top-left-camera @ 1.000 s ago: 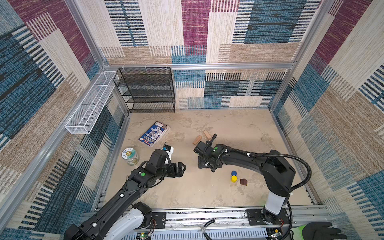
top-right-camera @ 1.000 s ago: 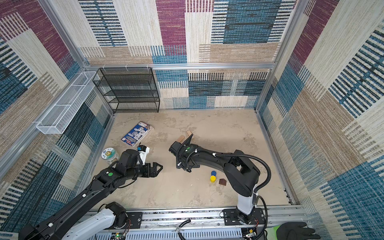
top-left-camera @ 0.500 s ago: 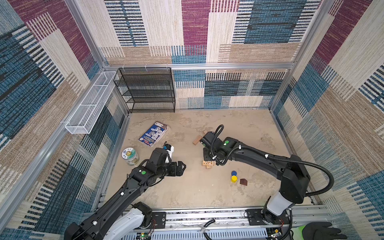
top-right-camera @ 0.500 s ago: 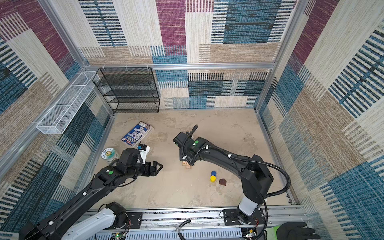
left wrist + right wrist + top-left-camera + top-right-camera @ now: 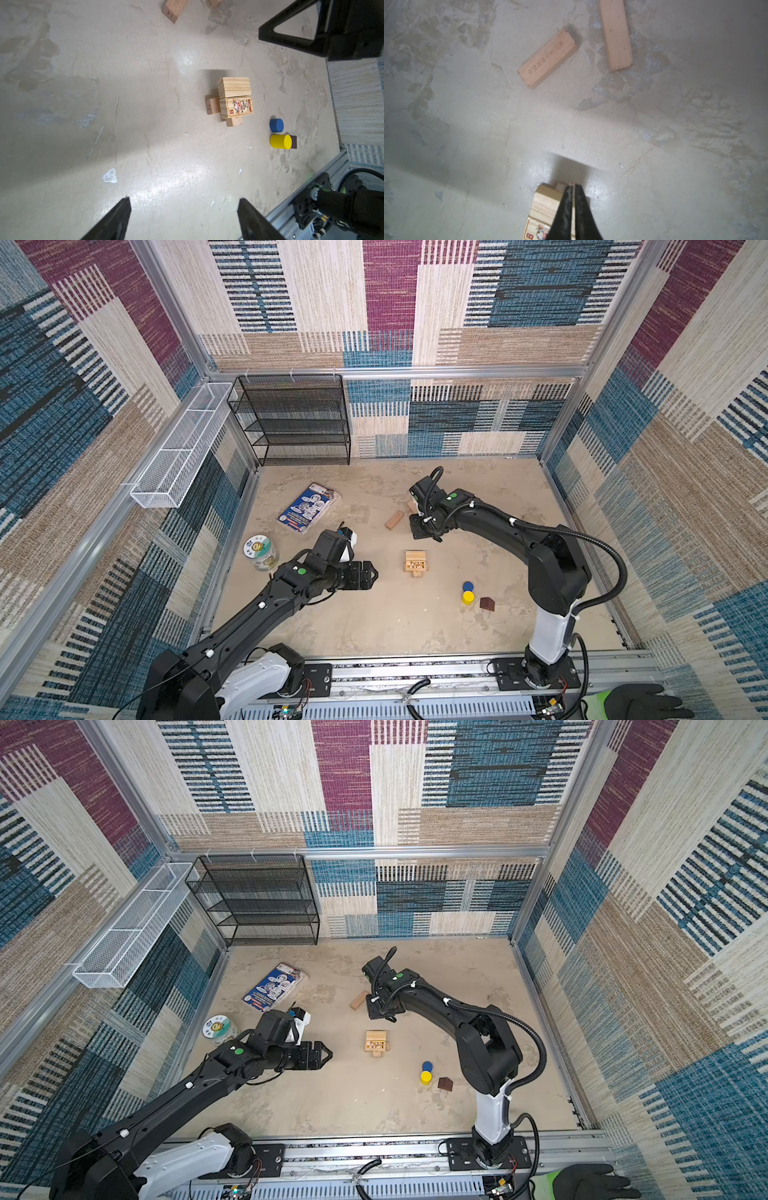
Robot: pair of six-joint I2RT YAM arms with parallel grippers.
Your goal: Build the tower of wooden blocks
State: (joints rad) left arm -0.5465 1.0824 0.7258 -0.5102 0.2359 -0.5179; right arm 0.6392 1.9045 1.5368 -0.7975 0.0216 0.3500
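- Two grippers checked, the right gripper (image 5: 573, 186) first: its fingers are pressed together with only a hairline between them, and nothing is in them. It hangs over the table (image 5: 374, 626), close by two loose bars.
- On the other side, the left gripper (image 5: 182, 200) has its fingers spread wide and empty. It points across the table toward the tower (image 5: 415, 562) and is well apart from it in both top views.
- Of the loose bars, the lettered bar (image 5: 548, 58) has characters printed along its face and the plain bar (image 5: 615, 35) has none. Both lie flat, near each other, at an angle and not touching.
- At mid-table the tower stands between the two grippers. Its top layer is pale bars laid side by side, among them the labelled bar (image 5: 236, 107) with a printed picture. Beneath it bars run crosswise with two ends sticking out — one stamped 72.
- Near the tower, on the side toward the arm bases, the blue disc (image 5: 468, 585), yellow cylinder (image 5: 468, 597) and dark-brown piece (image 5: 487, 604) sit just beside one another on the table.
- Farther out are a blue packet (image 5: 307, 508) and a jar (image 5: 260, 551) on the left — also a black wire shelf (image 5: 299, 418) at the back wall and a white wire basket (image 5: 178, 448) on the left wall.
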